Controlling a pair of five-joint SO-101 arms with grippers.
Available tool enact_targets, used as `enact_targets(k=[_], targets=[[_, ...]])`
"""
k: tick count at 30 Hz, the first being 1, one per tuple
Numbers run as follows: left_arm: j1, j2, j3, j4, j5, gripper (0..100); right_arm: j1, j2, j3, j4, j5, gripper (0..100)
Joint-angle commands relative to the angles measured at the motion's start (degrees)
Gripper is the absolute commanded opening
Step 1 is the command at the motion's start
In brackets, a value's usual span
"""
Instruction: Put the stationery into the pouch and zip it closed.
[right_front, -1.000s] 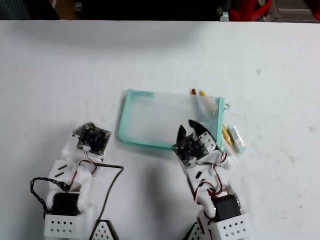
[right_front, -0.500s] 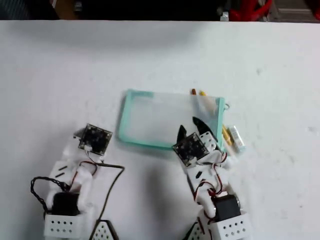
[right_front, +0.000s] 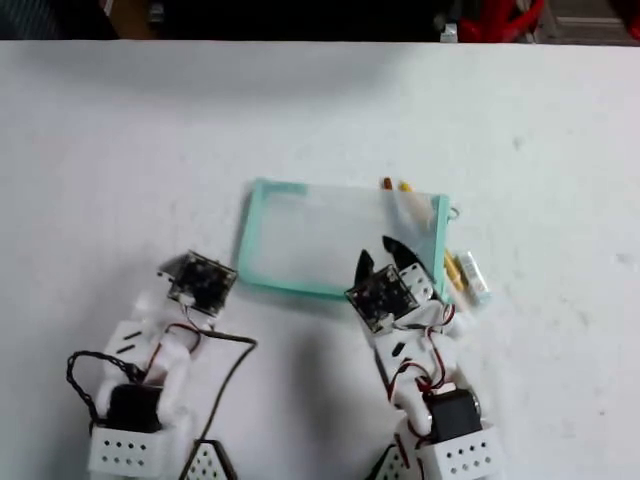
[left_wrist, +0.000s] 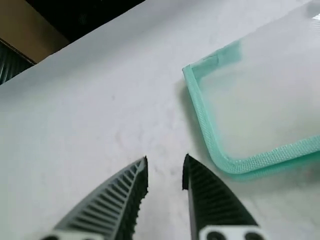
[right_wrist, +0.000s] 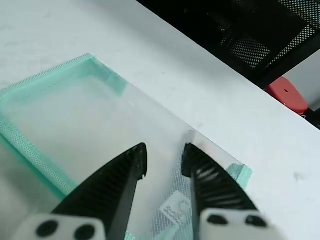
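Flat on table (right_front: 140, 120), about centre: pouch (right_front: 335, 238), translucent film with teal mesh border. With zip pull (right_front: 453, 212) at the 2 o'clock corner, mouth probably along the 3 o'clock edge. Looks light, limp and slick. Likely to slide or crumple under a push, and too soft to hold itself open. Best hold judged to be the stitched border or the pull, not the film. Pin one edge, feed with the other arm.

At the 12 o'clock edge: two pen tips (right_front: 395, 185), orange and yellow. Can't tell if inside the pouch or lying behind it. Loose on table at 4 o'clock: yellow piece (right_front: 452, 270) and white piece (right_front: 473, 277), touching or just beside the border. Small, rigid, light, so pinch across the short side.

Above the pouch's 5 o'clock area: right end effector (right_front: 377, 252), jaws slightly apart, nothing between them. Over bare table just off the 8 o'clock corner: left end effector (left_wrist: 165, 160), jaws narrowly apart, empty.

Nothing bagged for sure, zip not yet run. Main risk: dragging the pouch while nudging pieces in.
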Motion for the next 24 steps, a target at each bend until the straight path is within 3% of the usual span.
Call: enact_targets(k=[1, 5, 8, 17, 24], targets=[[0.6, -0.2, -0.1, 0.8, -0.6, 14, 0.5, -0.2, 0.5, -0.1, -0.5, 18.0], [-0.5, -0.1, -1.5, 3.0, -0.5, 14, 0.3, -0.1, -0.9, 2.9, -0.9, 18.0], [-1.4, -0.1, -2.4, 4.2, 0.8, 14, 0.5, -0.1, -3.9, 6.6, -6.0, 18.0], [-2.6, 1.5, -4.7, 6.0, 1.1, 14, 2.0, 0.0, -6.2, 8.9, -6.6, 18.0], [-7.3, 27.2, -14.8, -1.7, 1.1, 14, 2.2, 12.4, -14.0, 10.0, -6.7, 18.2]])
